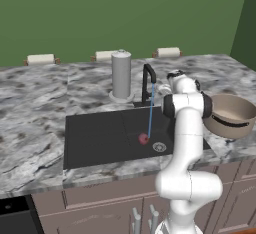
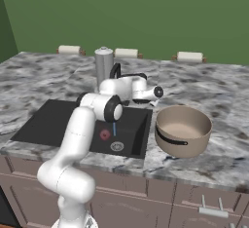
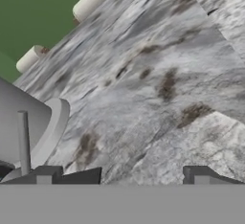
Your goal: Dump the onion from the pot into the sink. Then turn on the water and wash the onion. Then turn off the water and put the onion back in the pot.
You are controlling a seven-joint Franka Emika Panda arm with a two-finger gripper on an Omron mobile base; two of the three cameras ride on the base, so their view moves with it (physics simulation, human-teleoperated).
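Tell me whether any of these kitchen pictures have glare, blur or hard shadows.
Left base view: flat even light, no glare; the matte black rectangular sink shows no reflection. Right base view: the wide tan-beige pot has soft shading inside, no hard shadow. Hand view: the grey marbled counter looks smeared and soft up close.

The claw (image 3: 124,175) shows its two dark fingertips (image 3: 52,174) above its wide grey body, which fills the hand view's bottom edge. To its left the grey cylinder (image 3: 19,122) runs off the frame. In the right base view, the arm hides part of the faucet (image 2: 115,69) and most of the water (image 2: 115,128).
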